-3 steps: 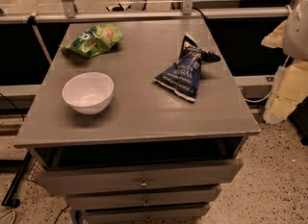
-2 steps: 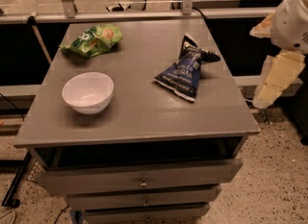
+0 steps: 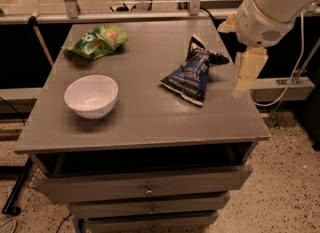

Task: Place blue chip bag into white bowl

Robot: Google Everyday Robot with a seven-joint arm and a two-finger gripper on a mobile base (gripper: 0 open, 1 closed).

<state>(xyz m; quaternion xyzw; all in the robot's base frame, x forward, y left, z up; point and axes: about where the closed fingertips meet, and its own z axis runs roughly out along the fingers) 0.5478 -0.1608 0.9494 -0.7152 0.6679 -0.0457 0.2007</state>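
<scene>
Blue chip bag (image 3: 192,74): one, dark navy foil, crinkled, white lettering on the face, pale strip along the lower edge. It is lying flat on the right half of the grey worktop (image 3: 145,122), with its pinched top pointing toward the back edge and its pale edge pointing toward the front.

White bowl (image 3: 91,96): one, plain and glossy, sitting upright on the left half of the worktop, well apart from the blue bag. Nothing is lying in it.

End effector (image 3: 247,72): one, cream-coloured, hanging below the arm's white housing over the right edge of the worktop, just beside the blue bag and to its right. It is holding nothing and is not touching the bag. It is fully open.

Other counts: one green chip bag (image 3: 97,41), resting at the back left corner behind the bowl. Three drawers (image 3: 147,189) are showing under the worktop.
</scene>
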